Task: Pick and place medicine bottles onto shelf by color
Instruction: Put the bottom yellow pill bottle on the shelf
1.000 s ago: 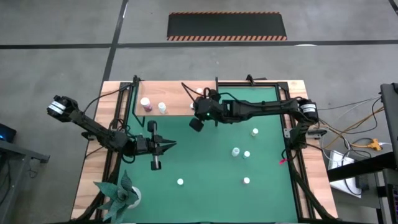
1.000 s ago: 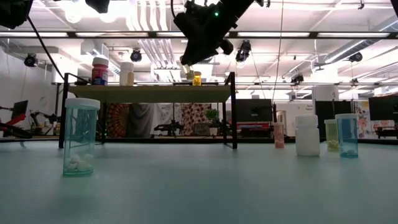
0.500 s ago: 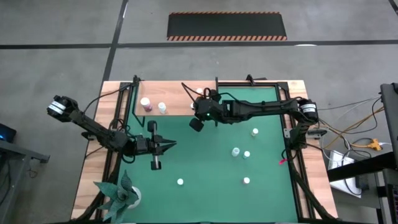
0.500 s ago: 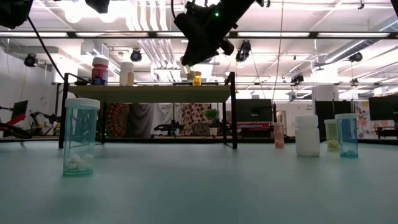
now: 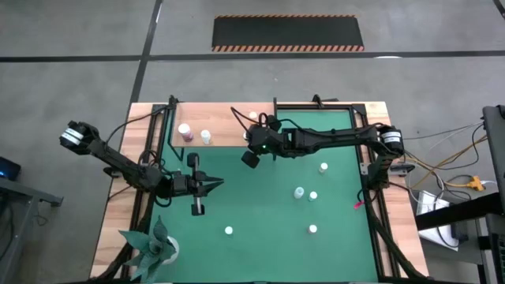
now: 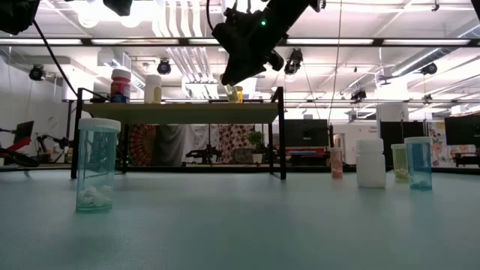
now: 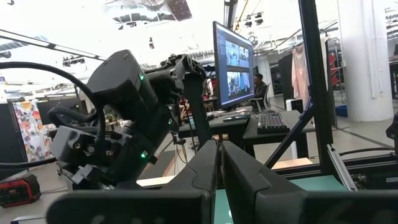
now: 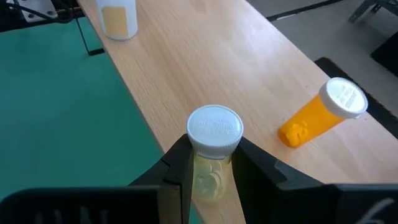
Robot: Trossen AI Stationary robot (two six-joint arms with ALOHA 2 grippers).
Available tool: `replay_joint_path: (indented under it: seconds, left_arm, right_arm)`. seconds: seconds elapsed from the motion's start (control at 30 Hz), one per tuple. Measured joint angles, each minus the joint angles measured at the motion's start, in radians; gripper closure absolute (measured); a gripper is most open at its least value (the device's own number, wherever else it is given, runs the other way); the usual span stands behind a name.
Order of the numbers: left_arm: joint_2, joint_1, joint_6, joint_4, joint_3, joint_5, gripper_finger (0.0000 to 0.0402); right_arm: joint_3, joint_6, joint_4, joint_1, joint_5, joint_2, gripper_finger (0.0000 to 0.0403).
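Sorting is partly done, as we are judging it: a pink-bodied, white-capped bottle (image 5: pixel 185 131) and a white bottle with a yellow label (image 5: pixel 206 136) are standing at the left end of the flat light-wood shelf (image 5: pixel 225 136), and an orange bottle with a white cap (image 8: pixel 323 114) is standing upright on the board farther right. We are holding our right gripper (image 8: pixel 210 163) above the near edge of that shelf, its jaws clamped narrowly on a pale yellow-green translucent bottle with a white cap (image 8: pixel 212 151), upright and not yet set down. Small white pills are showing through its wall.

Several bottles are still waiting on the green mat (image 5: pixel 268 213): three on the right (image 5: pixel 306 185) and two near the front edge (image 5: pixel 228 231). In the low view a tall pale blue translucent bottle (image 6: pixel 97 165) has white pills heaped at its bottom.

Our left gripper (image 5: pixel 215 184) is hovering over the left side of the mat, jaws pressed together and empty.
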Motion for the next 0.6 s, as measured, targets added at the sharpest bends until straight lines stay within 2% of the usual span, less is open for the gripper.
replay_joint_path:
  seconds: [0.6]
  left_arm:
    - [0.0, -0.001, 0.0, 0.0, 0.0, 0.0, 0.0393]
  right_arm:
    - [-0.009, -0.002, 0.006, 0.0, 0.001, 0.0, 0.0316]
